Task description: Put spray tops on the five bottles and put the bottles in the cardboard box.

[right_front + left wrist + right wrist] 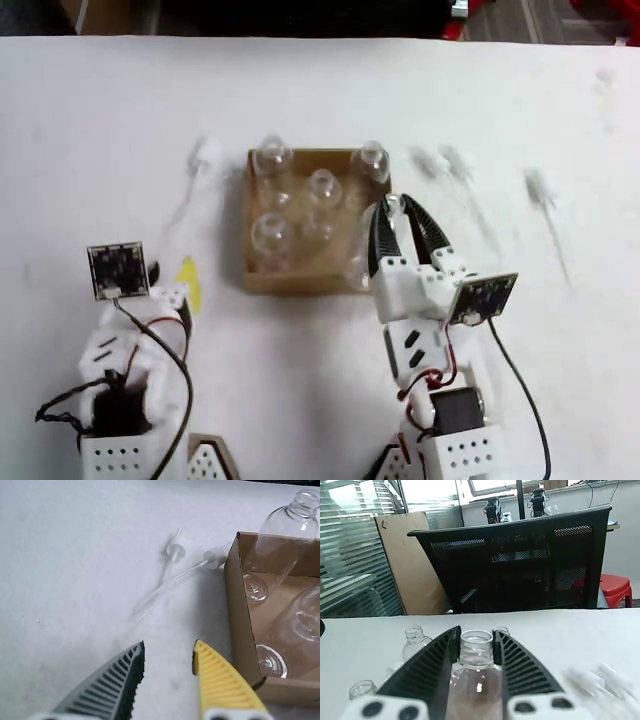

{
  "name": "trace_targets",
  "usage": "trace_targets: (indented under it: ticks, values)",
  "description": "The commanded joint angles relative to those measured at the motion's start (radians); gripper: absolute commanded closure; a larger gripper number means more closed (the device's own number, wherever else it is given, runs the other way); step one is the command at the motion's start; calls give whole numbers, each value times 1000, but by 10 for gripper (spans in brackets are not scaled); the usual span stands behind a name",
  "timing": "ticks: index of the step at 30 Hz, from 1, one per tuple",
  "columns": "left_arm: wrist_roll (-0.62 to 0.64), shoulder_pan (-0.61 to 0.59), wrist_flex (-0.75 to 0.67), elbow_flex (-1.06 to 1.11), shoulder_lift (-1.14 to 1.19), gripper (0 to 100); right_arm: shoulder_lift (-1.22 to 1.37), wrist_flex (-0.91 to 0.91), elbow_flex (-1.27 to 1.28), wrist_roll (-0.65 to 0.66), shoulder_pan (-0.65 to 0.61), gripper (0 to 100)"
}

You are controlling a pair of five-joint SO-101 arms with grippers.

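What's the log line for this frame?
right gripper: shut on bottle, at box | left gripper: open, over table beside box | tops: loose on table, none fitted

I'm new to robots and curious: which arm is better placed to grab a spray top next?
Probably left: the left gripper hangs open near two spray tops, while the right gripper is shut on a bottle.

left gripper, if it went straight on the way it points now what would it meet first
Likely the spray tops lying on the table beside the cardboard box, their thin tubes first; depth is unclear.
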Motion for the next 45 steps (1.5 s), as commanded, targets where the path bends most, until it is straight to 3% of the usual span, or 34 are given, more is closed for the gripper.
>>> trace_targets:
  ticks: [1,5,12,20,26,30,45]
  values:
    - [12,-15,0,-57,-12,838,-7,-84,9,14,2,984]
    - [12,-15,0,-57,-12,838,-5,-213,9,8,-1,984]
    - [12,-15,0,-57,-12,838,148,-274,-61,14,4,984]
    - [12,-15,0,-52,-12,838,539,-105,-400,9,2,984]
    - [-63,-15,-84,-2,-12,839,567,-309,-273,31,2,984]
    - [-72,-15,-109,12,-12,840,625,-470,-187,158,-5,984]
    - [-72,-15,-107,14,-12,841,751,-519,-150,163,-7,984]
